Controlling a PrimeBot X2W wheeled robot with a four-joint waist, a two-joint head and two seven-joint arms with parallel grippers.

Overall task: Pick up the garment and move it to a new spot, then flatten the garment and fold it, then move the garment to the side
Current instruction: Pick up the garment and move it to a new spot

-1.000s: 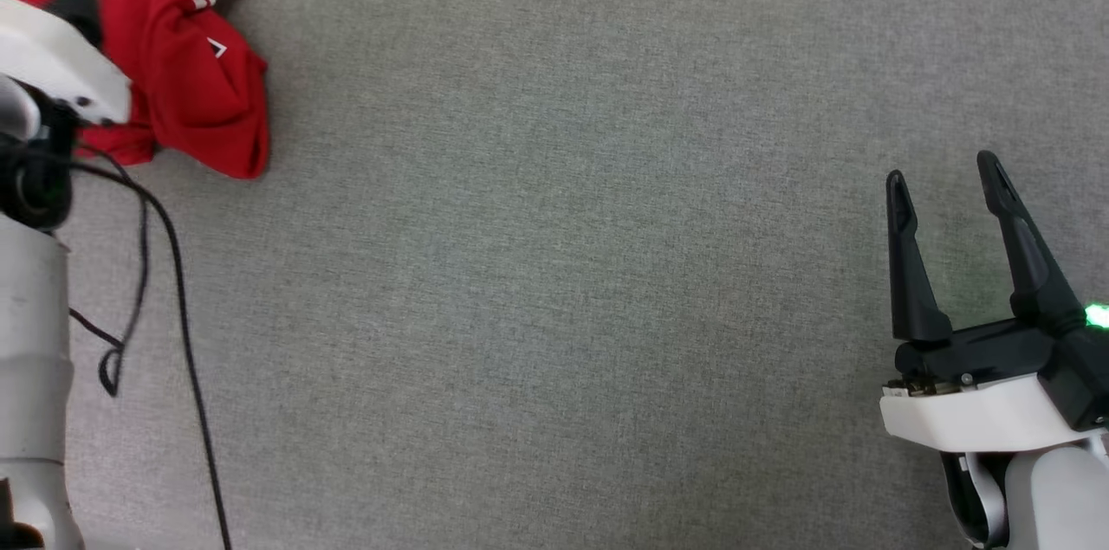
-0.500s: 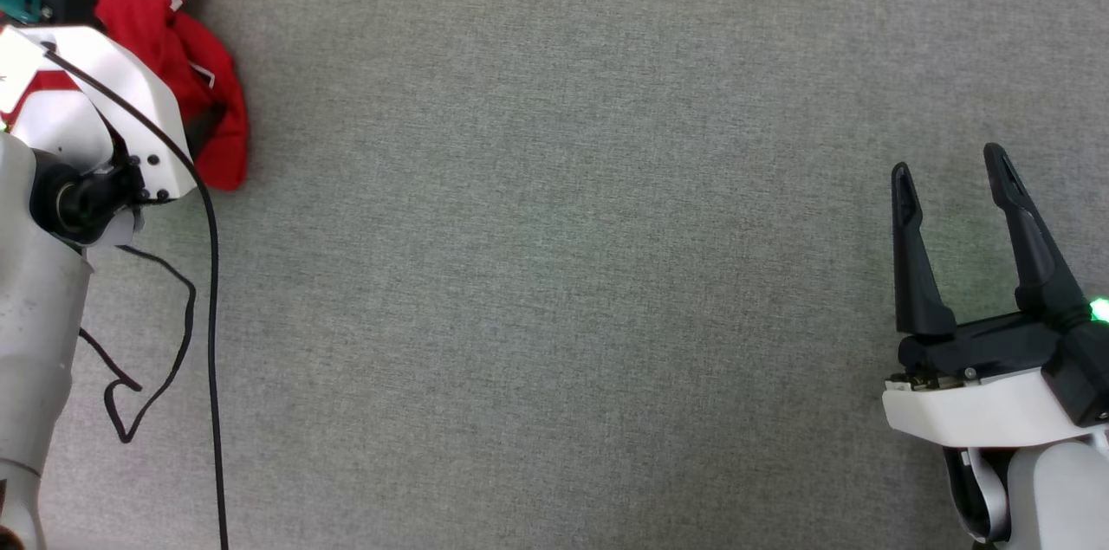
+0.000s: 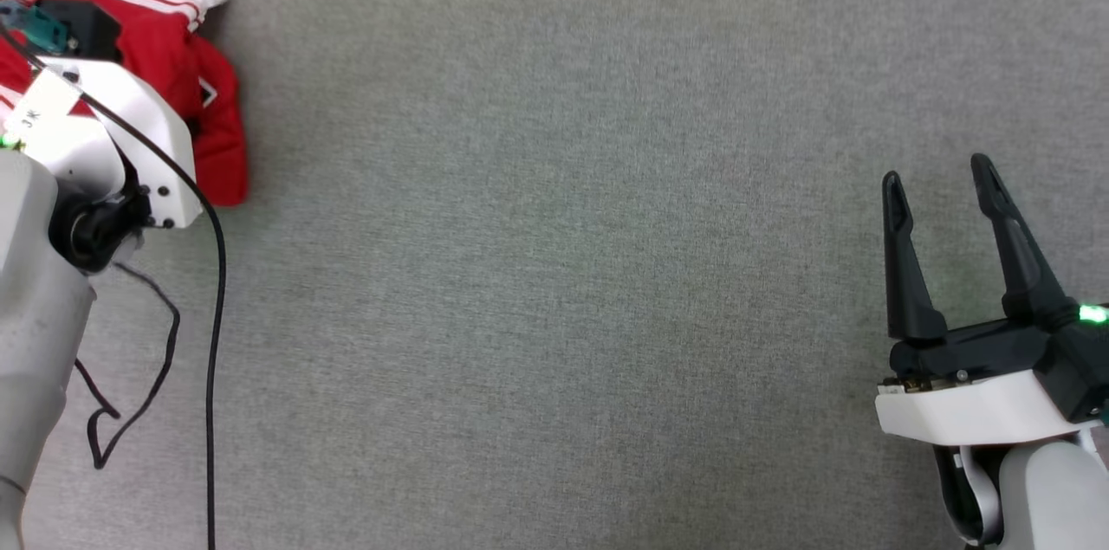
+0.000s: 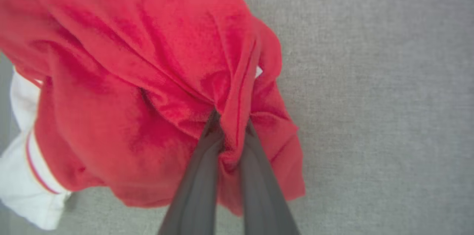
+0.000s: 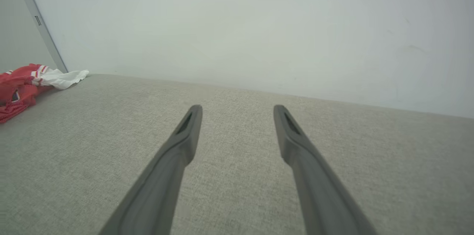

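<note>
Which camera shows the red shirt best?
The left wrist view: the garment is large and close, pinched by the left pincer. The head view catches part at its corner; the right wrist view, a small distant heap.

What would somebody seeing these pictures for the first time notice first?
The crumpled red jersey T-shirt with white striped sleeves stands out at the upper left of the grey woven surface in the head view. In the left wrist view, the left gripper is shut on a fold of its red cloth. The right gripper hovers open at the lower right of the head view, holding nothing.
</note>
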